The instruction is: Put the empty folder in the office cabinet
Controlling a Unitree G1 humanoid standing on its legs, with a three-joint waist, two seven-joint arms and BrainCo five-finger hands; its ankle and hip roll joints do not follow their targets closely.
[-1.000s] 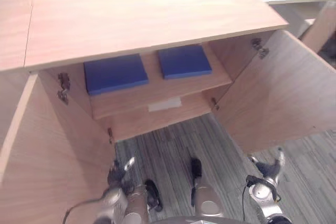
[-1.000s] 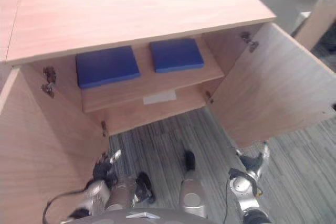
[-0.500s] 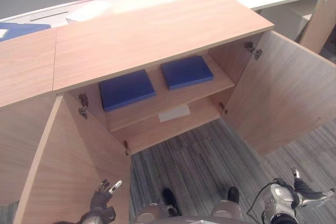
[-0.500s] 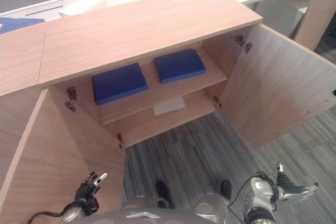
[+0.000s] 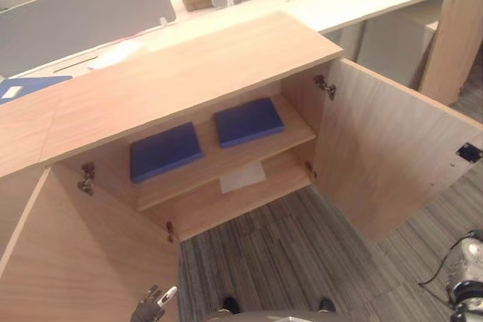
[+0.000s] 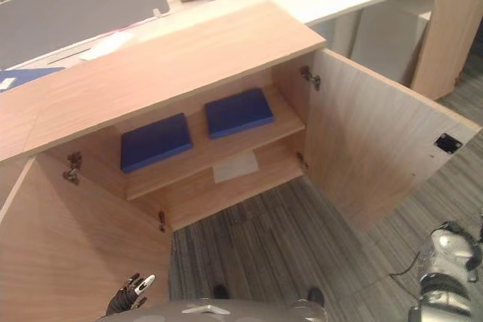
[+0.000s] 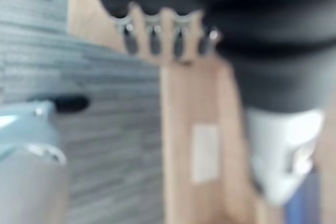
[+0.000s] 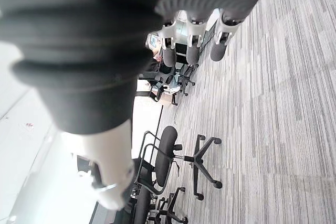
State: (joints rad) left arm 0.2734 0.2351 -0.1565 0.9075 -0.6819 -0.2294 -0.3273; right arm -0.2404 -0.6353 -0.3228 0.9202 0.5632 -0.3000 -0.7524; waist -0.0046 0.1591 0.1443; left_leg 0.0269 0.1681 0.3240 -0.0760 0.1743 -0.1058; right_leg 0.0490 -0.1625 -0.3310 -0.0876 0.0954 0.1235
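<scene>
Two blue folders are being carried flat by the upper shelf (image 5: 226, 160) of the open office cabinet (image 5: 189, 73). The left folder (image 5: 164, 151) is lying toward the shelf's left end. The right folder (image 5: 247, 121) is lying near the shelf's middle, slightly further back. The two are being kept side by side and apart, with bare wood between them. Which of them is the empty one cannot be told. Neither is being touched by a hand.

On the lower shelf, just under the right folder, a white sheet (image 5: 242, 176) is lying flat set back from the front edge. Both cabinet doors are being held wide open: the left door (image 5: 75, 262) is swung out toward the robot's left, and the right door (image 5: 385, 156) toward its right, with striped grey carpet (image 5: 279, 254) between them. At the far left edge of the wooden top, a third blue folder (image 5: 23, 87) is lying flat. Grey partition screens (image 5: 83, 13) are standing behind the cabinet.

The left hand (image 5: 153, 307) is being held low beside the lower edge of the left door, well apart from the folders. Its fingers (image 7: 155, 35) are loosely spread, and nothing is being gripped by them. The right hand (image 8: 192, 51) is being held out over the carpet to the robot's right. Its fingers are straight and slightly apart, and nothing is being held. Office chairs (image 8: 168, 156) are showing beyond it.
</scene>
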